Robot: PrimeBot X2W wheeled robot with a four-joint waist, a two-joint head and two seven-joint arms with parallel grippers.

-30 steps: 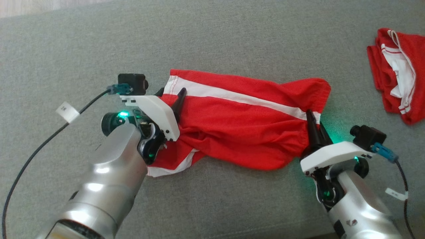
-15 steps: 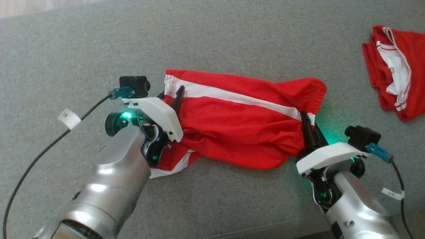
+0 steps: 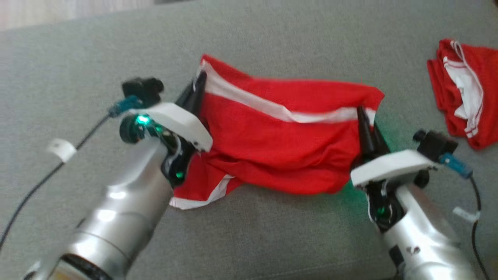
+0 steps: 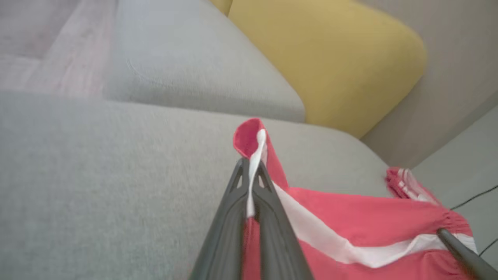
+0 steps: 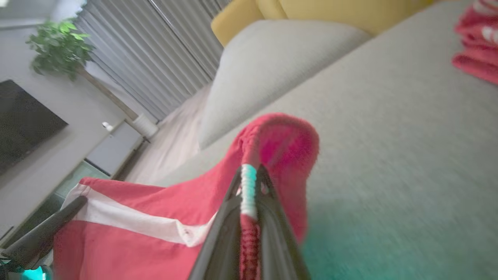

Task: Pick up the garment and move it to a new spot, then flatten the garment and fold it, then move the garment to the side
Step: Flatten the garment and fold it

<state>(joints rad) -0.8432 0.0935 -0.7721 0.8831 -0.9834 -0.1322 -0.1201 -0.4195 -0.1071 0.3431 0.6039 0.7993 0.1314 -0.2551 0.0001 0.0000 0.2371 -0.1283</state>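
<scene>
Where the garment (image 3: 280, 144) stretches across the grey sofa (image 3: 272, 241), each end of it is pinched by a gripper. The left gripper (image 3: 198, 83) has its fingers clenched on the garment's left corner, right at the white stripe (image 3: 272, 111). In the left wrist view the two dark fingers meet on the white band, with a small loop of red cloth sticking up past their tips. The right gripper (image 3: 366, 124) is clamped on the opposite end, at the gathered waistband where the stripe ends. The right wrist view shows the ribbed edge squeezed between its fingers and a red fold bulging above them. Between the two grips the garment's upper edge is held up and looks fairly taut, while the lower part sags in wrinkles onto the sofa. A white-edged flap lies beside the left arm (image 3: 116, 217). The head view is a little blurred. A second garment (image 3: 463, 93), also red with white trim, lies crumpled well apart at the far right of the sofa. Beyond the seat, the left wrist view shows a grey cushion (image 4: 186, 66) with a yellow cushion (image 4: 330, 58) just beside it.
</scene>
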